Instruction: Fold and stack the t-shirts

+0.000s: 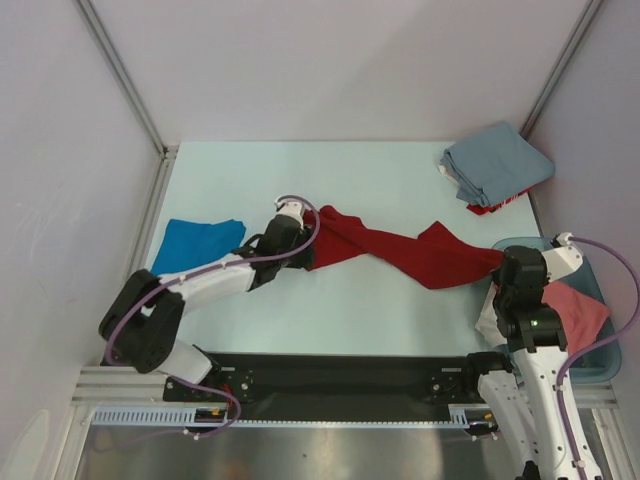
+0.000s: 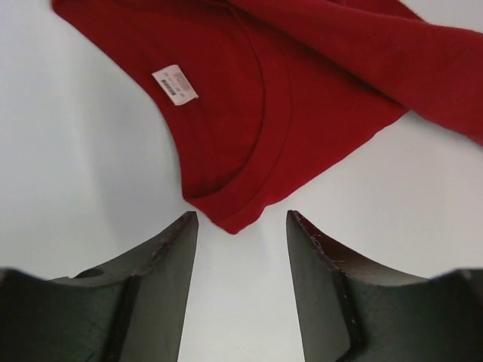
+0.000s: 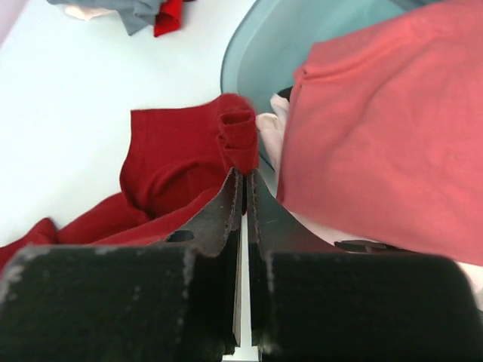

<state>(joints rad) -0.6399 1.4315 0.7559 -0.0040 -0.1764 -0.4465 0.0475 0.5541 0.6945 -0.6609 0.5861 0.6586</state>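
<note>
A crimson red t-shirt (image 1: 400, 248) lies stretched across the table between my two arms. My left gripper (image 2: 241, 219) is open, low over the table, with the shirt's collar edge (image 2: 234, 211) and its white label (image 2: 175, 84) just ahead of the fingertips. My right gripper (image 3: 243, 175) is shut on a bunched fold of the red shirt (image 3: 235, 136) at the shirt's right end (image 1: 488, 262). A bright blue shirt (image 1: 198, 243) lies flat at the left. A folded grey-blue shirt (image 1: 497, 165) lies on top of a red one at the back right.
A teal bin (image 1: 600, 350) at the right front holds a salmon-pink shirt (image 1: 575, 310) and white cloth (image 3: 272, 139); in the right wrist view the pink shirt (image 3: 385, 128) hangs right beside my fingers. White walls with metal posts (image 1: 120, 75) enclose the table.
</note>
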